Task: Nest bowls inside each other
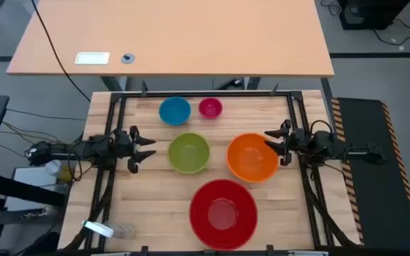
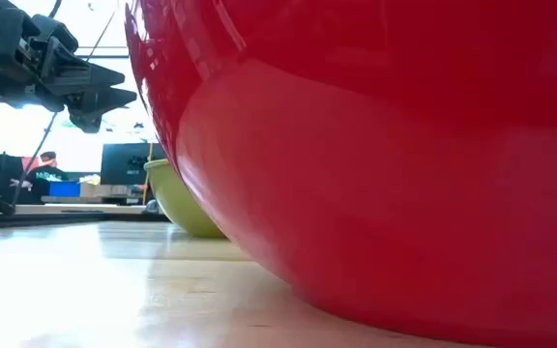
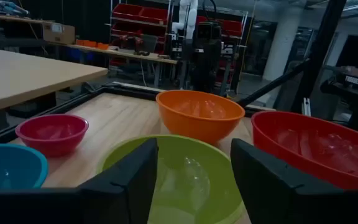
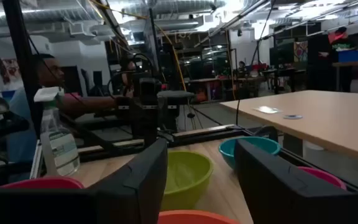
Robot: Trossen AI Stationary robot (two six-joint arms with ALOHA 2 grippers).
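Five bowls stand apart on the wooden table, each on its base: red (image 1: 223, 212) near the front, orange (image 1: 252, 157) right of centre, green (image 1: 188, 152) in the middle, blue (image 1: 174, 110) and pink (image 1: 210, 107) at the back. My left gripper (image 1: 146, 148) hovers open just left of the green bowl (image 3: 179, 180). Open too, my right gripper (image 1: 275, 146) hangs over the orange bowl's right rim (image 4: 194, 217). Neither touches a bowl.
A black frame (image 1: 191, 94) borders the table. A spray bottle (image 1: 100, 229) stands at the front left corner. A second, larger table (image 1: 176, 35) stands behind. A person (image 4: 51, 78) sits in the room beyond the left side.
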